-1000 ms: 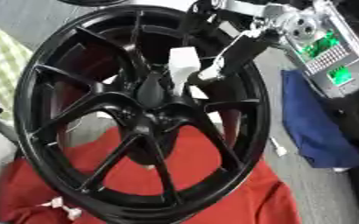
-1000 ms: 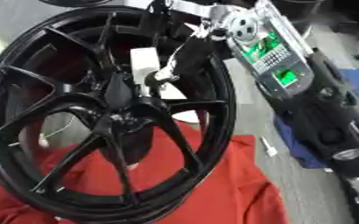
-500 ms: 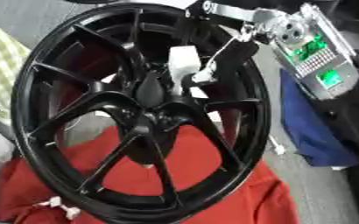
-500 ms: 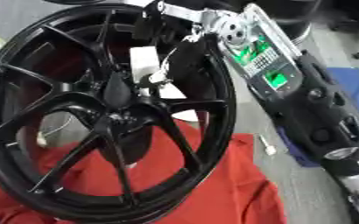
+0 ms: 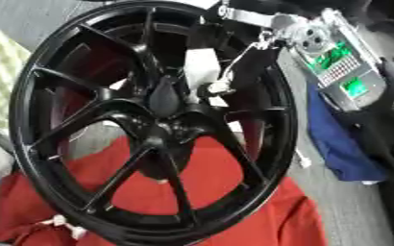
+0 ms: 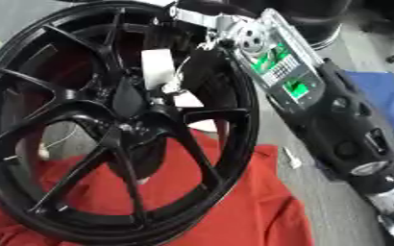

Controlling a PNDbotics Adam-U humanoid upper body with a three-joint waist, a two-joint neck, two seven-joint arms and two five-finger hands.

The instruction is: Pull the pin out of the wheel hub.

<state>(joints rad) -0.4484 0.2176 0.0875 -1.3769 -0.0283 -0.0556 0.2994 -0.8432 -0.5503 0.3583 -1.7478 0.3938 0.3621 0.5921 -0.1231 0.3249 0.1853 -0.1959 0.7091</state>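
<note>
Robot hand (image 5: 234, 77) reached in from upper right, fingertips curled on small pale pin (image 5: 213, 90) just below them, beside hub (image 5: 165, 103) of black wheel (image 5: 82, 158). Best drawn straight out along pin's axis, without twisting. Left hand unseen.
</note>
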